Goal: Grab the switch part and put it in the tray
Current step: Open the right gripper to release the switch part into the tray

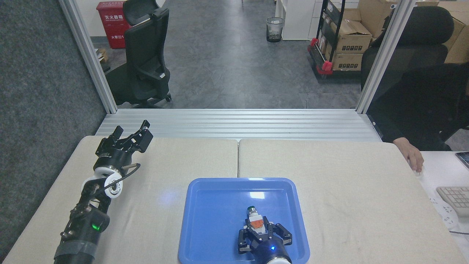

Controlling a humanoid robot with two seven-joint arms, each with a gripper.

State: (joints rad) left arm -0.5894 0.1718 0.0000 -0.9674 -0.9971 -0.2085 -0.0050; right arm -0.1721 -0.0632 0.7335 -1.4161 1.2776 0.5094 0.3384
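**Switch part being released in the tray's near right area**

The right gripper (257, 231) sits over the blue tray (205, 220), toward its 5 o'clock corner, jaws opening around the white base of the switch part (255, 220). The part points to 12 o'clock, green cap farthest from the robot, orange piece just ahead of the jaws. Whether it touches the tray floor cannot be told. At 9 o'clock above the bench (348, 176), the left gripper (130, 135) hangs still with jaws spread, holding nothing.
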